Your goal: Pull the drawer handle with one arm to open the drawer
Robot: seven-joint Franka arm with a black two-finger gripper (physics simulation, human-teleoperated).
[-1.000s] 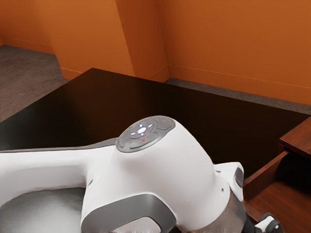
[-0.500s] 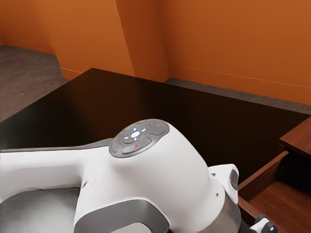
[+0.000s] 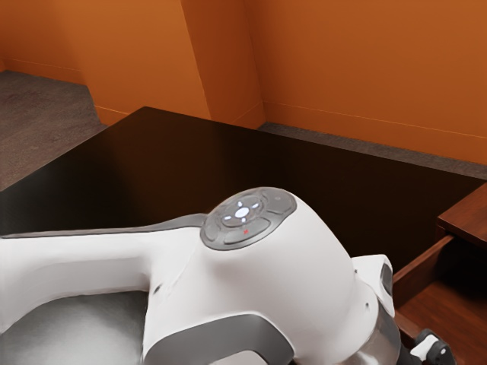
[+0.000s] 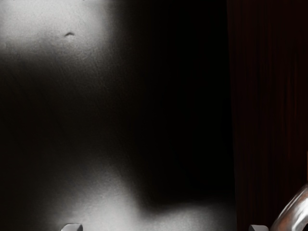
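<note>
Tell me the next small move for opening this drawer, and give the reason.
Probably a short straight pull on the handle, away from the cabinet. The drawer stands only partly out, its side wall and wooden floor showing, and the handle sits close by the pincer; whether it is gripped, I cannot tell.
</note>
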